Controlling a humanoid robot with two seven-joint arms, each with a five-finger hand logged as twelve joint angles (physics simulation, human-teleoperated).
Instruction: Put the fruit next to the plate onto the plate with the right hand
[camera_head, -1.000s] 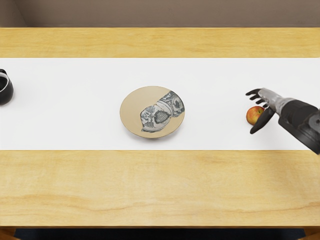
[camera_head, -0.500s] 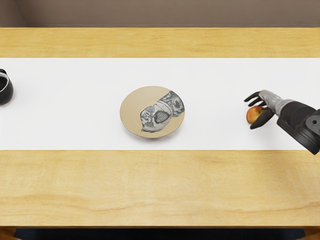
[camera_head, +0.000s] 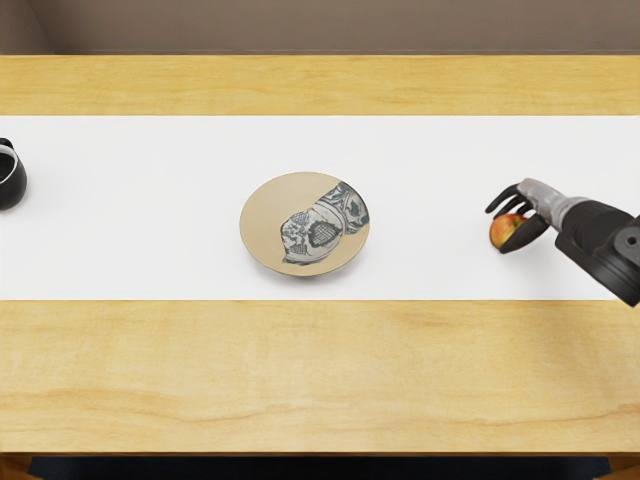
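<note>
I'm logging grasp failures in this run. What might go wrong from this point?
1. The right hand curls around the fruit from its right side, leaving much of the round fruit exposed on the left; it may slip or roll away on lifting.
2. The plate sits well to the left across the white cloth, so a loose hold could drop the fruit on the way.

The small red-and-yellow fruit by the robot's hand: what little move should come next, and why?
Probably lift it straight up a little. The right hand has its fingers curled around the small red-and-yellow fruit, which seems to rest on the white table runner, well right of the round tan patterned plate. It must clear the cloth before travelling left.
</note>
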